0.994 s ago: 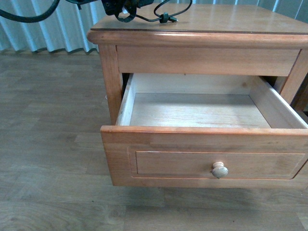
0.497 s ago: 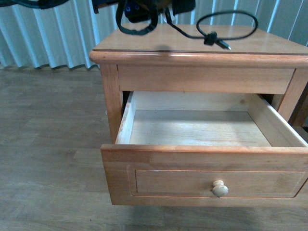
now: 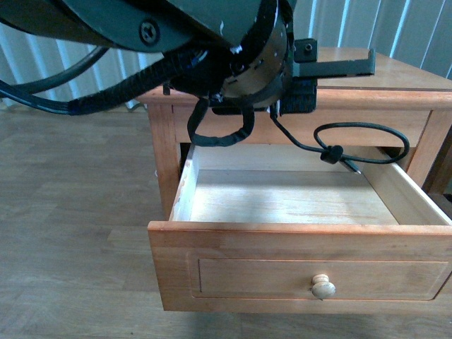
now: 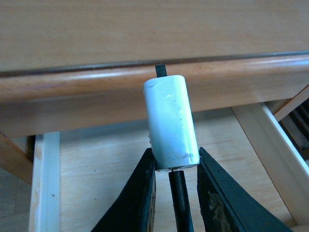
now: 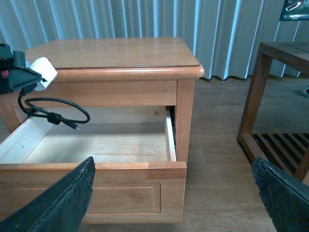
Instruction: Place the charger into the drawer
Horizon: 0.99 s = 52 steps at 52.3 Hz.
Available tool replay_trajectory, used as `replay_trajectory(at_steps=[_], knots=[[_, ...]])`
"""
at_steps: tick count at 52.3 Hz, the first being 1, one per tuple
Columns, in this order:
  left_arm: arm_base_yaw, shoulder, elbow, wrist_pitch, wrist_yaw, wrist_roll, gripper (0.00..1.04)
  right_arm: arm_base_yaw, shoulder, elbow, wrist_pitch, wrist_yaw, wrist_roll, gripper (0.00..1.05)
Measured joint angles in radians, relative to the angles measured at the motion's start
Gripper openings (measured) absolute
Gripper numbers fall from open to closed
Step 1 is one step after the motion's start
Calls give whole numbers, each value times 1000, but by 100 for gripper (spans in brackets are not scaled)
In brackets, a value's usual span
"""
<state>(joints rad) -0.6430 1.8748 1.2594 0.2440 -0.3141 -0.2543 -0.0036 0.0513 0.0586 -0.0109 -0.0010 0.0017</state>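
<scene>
My left gripper (image 4: 175,162) is shut on the charger (image 4: 170,121), a small white plug block pinched at its cable end. It hangs level with the nightstand's top edge, above the back of the open drawer (image 3: 247,275). In the front view the arm fills the top, the left gripper (image 3: 353,65) hides the block, and the tied black cable loop (image 3: 364,145) dangles over the drawer's pale interior. The right wrist view shows the charger (image 5: 42,70) and cable (image 5: 58,111) over the drawer (image 5: 96,193). My right gripper (image 5: 174,203) is open and empty, in front of the drawer.
The nightstand top (image 3: 409,70) overhangs the back of the drawer. The drawer front has a round knob (image 3: 323,286). A dark wooden side table (image 5: 280,53) with a slatted shelf stands beside the nightstand. Curtains (image 5: 145,19) hang behind, over a wood floor (image 3: 70,212).
The left arm has come down and forward from above the nightstand top, carrying the charger. The cable loop, earlier over the top, now hangs over the open drawer.
</scene>
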Motion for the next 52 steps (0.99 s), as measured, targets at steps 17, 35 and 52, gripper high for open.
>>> replay_trajectory(at_steps=[17, 35, 52], knots=[[9, 143, 37, -44, -17, -84, 22, 0, 0, 0, 0, 0, 0, 97], [64, 266, 129, -81, -6, -152, 22, 0, 0, 0, 0, 0, 0, 97], [93, 280, 140, -71, 0, -166, 49, 0, 0, 0, 0, 0, 0, 97]])
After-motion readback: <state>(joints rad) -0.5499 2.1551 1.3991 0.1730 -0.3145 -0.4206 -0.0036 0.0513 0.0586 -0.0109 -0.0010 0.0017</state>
